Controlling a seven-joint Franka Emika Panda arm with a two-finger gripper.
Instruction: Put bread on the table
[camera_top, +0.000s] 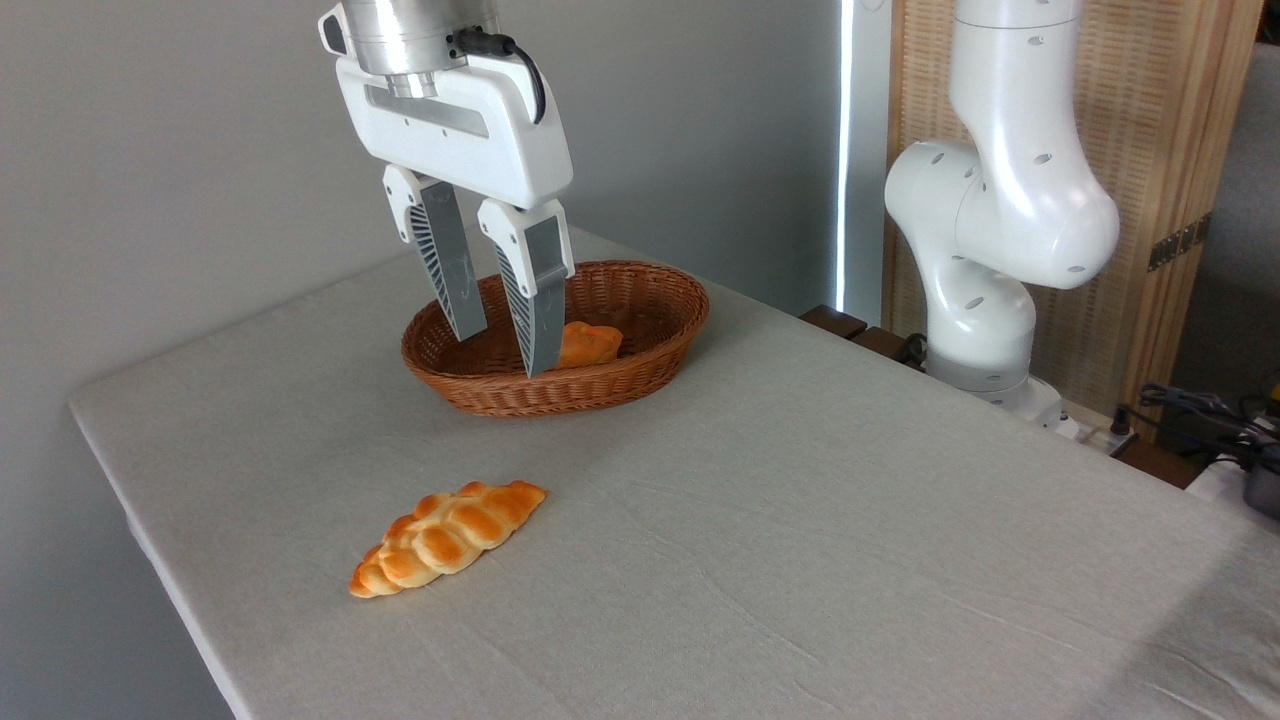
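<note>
Tool (500, 350) was fully open and empty over one wicker basket (640, 375) holding one bun (590, 343); one braided loaf (447, 538) lay on counter (800, 520)

1. My gripper (500, 353) has a white body and grey fingers (452, 270) with ribbed, striped sides.
2. Below my fingertips, the basket (640, 375) is brown woven wicker.
3. Just right of my right finger, the bread (590, 343) is orange-golden.
4. The table (800, 520) under me wears a plain light grey-beige cloth.
5. Nearer the camera than me, the loaf (447, 537) is braided, golden-orange with paler seams.
6. My arm (1000, 210) is glossy white.
</note>
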